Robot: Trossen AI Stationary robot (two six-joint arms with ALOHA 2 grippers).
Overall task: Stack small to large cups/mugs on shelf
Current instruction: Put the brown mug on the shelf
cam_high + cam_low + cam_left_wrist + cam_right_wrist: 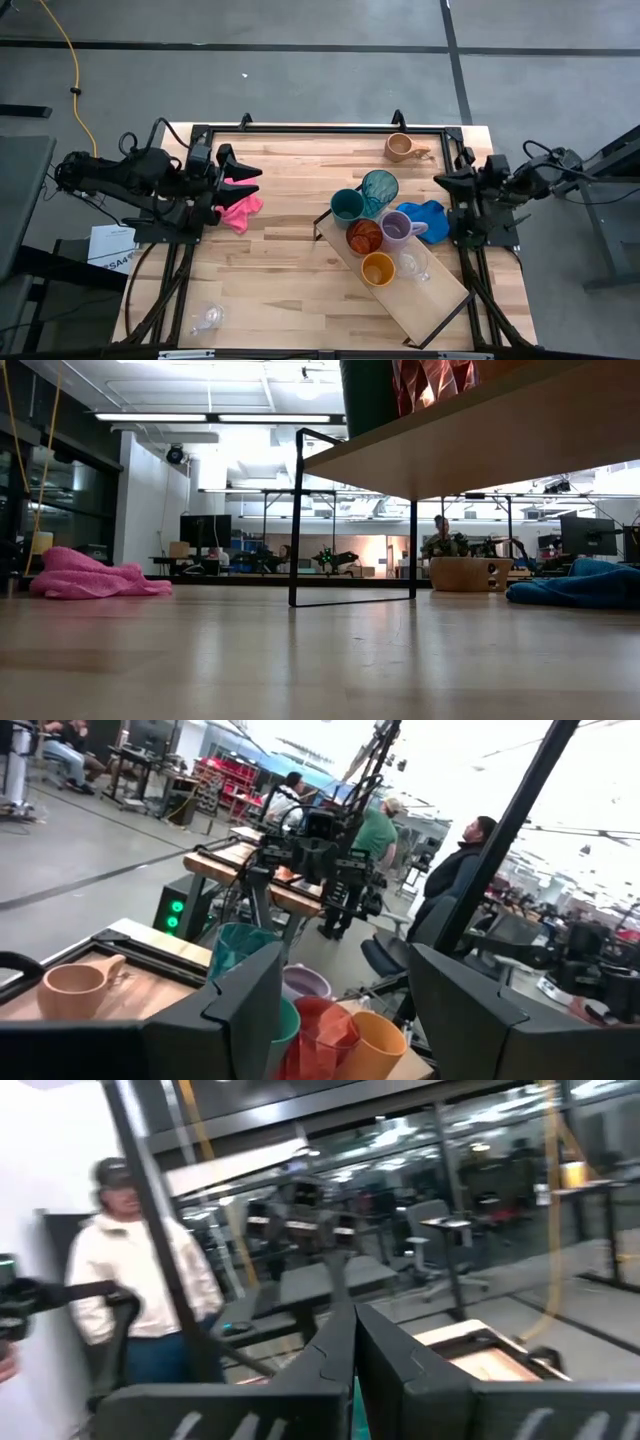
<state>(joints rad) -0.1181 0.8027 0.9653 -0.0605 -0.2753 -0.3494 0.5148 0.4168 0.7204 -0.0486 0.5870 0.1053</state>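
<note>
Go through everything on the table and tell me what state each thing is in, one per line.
Shelf: standing, set at a slant on the table.
Green cup, teal tumbler, orange glass, purple mug, yellow cup, clear glass: upright on shelf, none nested.
Tan mug: upright on table, off shelf.
Small glass: on its side.
Pink cloth, blue cloth: crumpled.
Left gripper: open, empty.
Right gripper: shut, empty.

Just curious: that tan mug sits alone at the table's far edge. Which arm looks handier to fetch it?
Probably the right: its end effector waits nearer the tan mug than the left end effector, which is across the table by the pink cloth.
</note>
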